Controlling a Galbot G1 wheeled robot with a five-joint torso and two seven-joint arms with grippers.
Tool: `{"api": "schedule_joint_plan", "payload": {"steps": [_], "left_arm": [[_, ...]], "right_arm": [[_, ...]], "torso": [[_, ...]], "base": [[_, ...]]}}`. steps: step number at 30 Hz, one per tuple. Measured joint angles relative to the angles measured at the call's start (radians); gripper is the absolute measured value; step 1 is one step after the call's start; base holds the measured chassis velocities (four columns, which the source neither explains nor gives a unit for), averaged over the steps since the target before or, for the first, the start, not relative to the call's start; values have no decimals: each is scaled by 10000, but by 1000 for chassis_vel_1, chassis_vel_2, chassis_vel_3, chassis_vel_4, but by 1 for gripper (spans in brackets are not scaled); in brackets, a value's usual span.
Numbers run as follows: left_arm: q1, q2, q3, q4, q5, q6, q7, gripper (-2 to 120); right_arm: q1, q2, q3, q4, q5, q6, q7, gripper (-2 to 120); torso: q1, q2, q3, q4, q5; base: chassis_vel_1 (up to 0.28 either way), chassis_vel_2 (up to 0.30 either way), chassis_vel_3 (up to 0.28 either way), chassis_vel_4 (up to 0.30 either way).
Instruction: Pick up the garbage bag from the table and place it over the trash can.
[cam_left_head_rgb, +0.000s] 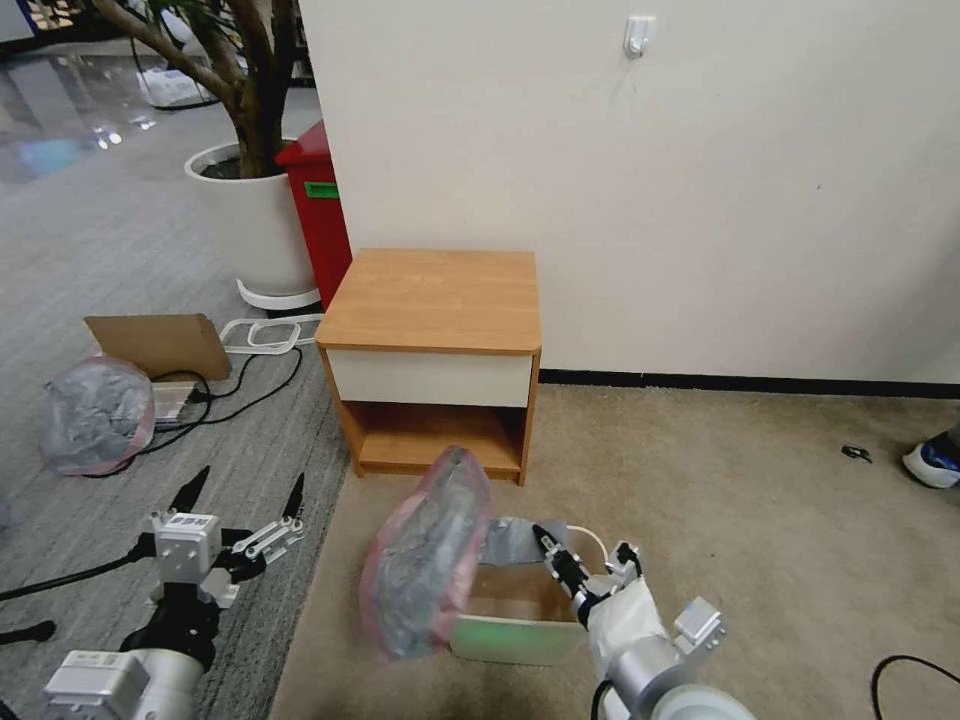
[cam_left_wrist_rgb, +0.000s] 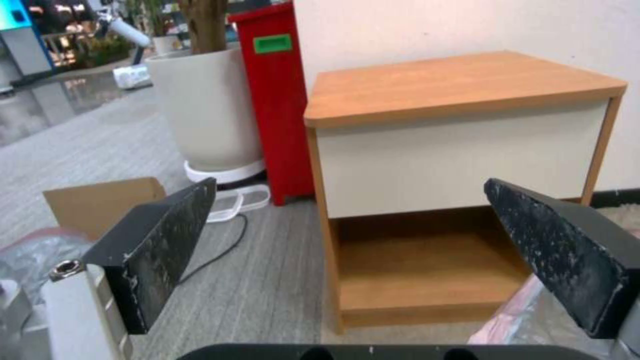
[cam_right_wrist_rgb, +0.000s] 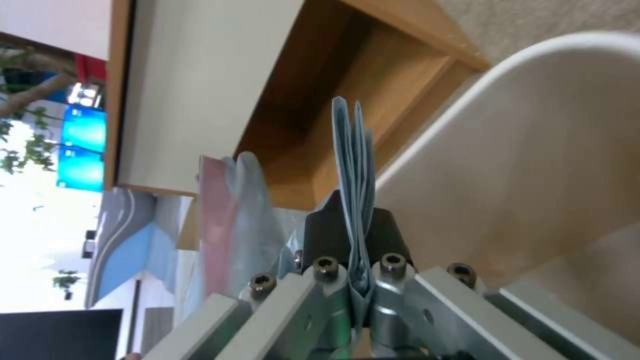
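down on the beige carpet, just in front of the table (cam_left_head_rgb: 432, 297), sits the trash can (cam_left_head_rgb: 520, 628), its cream wall and greenish base facing the robot. the right gripper (cam_left_head_rgb: 548, 547) reaches low over the can's opening with its fingers pressed together on a fold of the garbage bag (cam_left_head_rgb: 428, 555). the right wrist view shows that pinch close up: the thin grey-blue plastic (cam_right_wrist_rgb: 355, 165) is sandwiched between the two dark pads and stands up past their tips, with the can's pale rim (cam_right_wrist_rgb: 507, 80) curving just beside it. in the head view the bag stretches from the pinch across the can's left part and billows up and over its left side, the pink hem running around the puffed-out, translucent grey plastic; part of the can's opening to the right is uncovered. the table stands against the white wall with its light-brown top bare, white drawer front and open lower shelf (cam_left_wrist_rgb: 427, 270) toward the robot. the left gripper (cam_left_head_rgb: 243, 503) hangs to the left over the grey floor, well apart from the can, its two black fingers (cam_left_wrist_rgb: 160, 250) spread wide and holding nothing. farther left on the floor lies a stuffed grey-and-pink bundle (cam_left_head_rgb: 95, 413) beside a cardboard piece (cam_left_head_rgb: 160, 343) and cables, and a red bin (cam_left_head_rgb: 318, 210) and a white plant pot (cam_left_head_rgb: 255, 220) stand by the table's left side.
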Motion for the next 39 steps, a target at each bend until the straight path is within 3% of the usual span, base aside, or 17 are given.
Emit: {"api": "schedule_joint_plan", "payload": {"steps": [16,25,32,35,39], "left_arm": [[-175,51,181,29,30,66,81,100],[-297,408,609,17,45,792,620,100],[-708,1127,1770,74,281,1298,922,100],[-1241,1393,2865,486,425,1686,968,100],[-1819,1344,3578,1081,734,1928,709,100]], "right_arm": [[-1266,-79,1133,528,-382,133,50,61],[-1495,147,1112,1091,-1246,302,70,94],[-1585,391,1054,1067,-2128,636,60,100],[-1760,569,1104,1051,-2481,714,9,100],[-1846,598,1132,1057,-2654,778,-68,100]], "torso": [[0,0,0,-1,0],[0,0,0,0,-1],[0,0,0,-1,0],[0,0,0,-1,0],[0,-1,0,-1,-1]], "base": [[0,0,0,0],[0,0,0,0],[0,0,0,0],[0,0,0,0],[0,0,0,0]]}}
